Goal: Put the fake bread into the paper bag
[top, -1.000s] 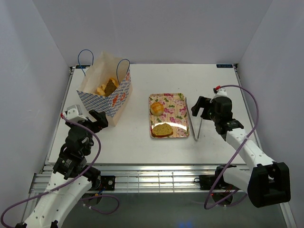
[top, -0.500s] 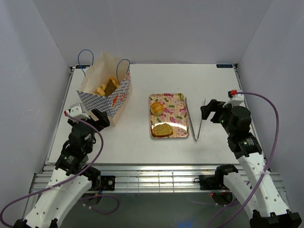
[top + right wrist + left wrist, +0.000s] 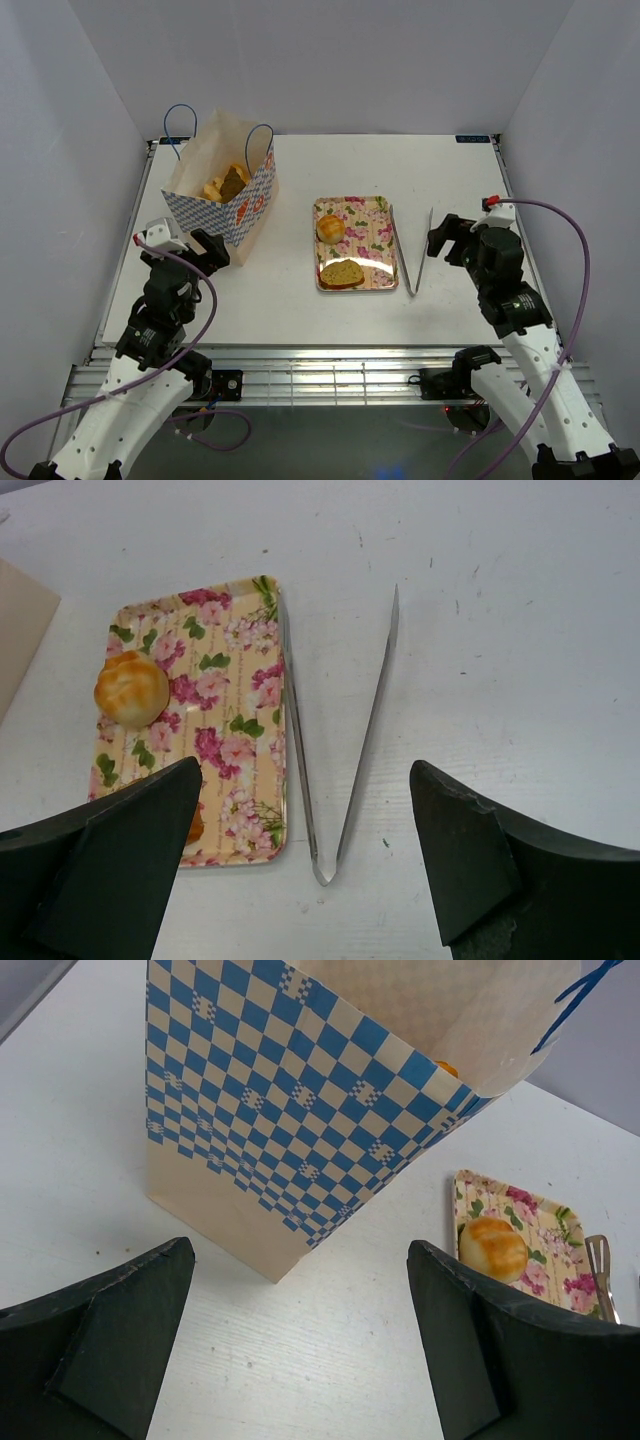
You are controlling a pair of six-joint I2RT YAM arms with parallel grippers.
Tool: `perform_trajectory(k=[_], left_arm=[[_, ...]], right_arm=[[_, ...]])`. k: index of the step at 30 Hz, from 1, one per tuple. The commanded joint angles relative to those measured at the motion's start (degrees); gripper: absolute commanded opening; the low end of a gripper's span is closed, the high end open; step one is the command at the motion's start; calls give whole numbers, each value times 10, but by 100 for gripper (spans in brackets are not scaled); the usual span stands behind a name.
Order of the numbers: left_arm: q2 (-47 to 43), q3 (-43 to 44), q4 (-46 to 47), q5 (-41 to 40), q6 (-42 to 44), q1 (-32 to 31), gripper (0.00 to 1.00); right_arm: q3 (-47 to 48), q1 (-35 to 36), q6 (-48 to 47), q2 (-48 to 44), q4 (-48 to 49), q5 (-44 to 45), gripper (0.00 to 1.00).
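Observation:
The paper bag [image 3: 222, 190] stands upright at the back left, blue-checkered, with several fake bread pieces [image 3: 228, 183] inside. A round bun [image 3: 331, 229] and a flat slice [image 3: 343, 272] lie on the floral tray [image 3: 375, 215]. My left gripper [image 3: 203, 251] is open and empty just in front of the bag [image 3: 300, 1110], high over the table. My right gripper [image 3: 448, 240] is open and empty, right of the tray. In the right wrist view the bun [image 3: 131, 688] sits far left on the tray [image 3: 235, 710], and my left finger hides most of the slice.
Metal tongs [image 3: 410, 250] lie spread in a V on the table between the tray and my right gripper; their joined end [image 3: 325, 865] points toward me. The bag's blue cord handles [image 3: 180, 115] stick up at the back. Walls close in left, right and behind.
My right gripper has risen and moved a little to the right, leaving them lying on the table. The left arm shifted only slightly.

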Motion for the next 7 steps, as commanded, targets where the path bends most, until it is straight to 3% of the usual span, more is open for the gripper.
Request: perform_trajectory(k=[1, 7], left_arm=[[-7, 2, 0, -9, 3, 0, 98], [-7, 2, 0, -9, 3, 0, 98]], right_arm=[[6, 4, 9, 11, 4, 20, 90], [7, 4, 12, 18, -6, 55, 90]])
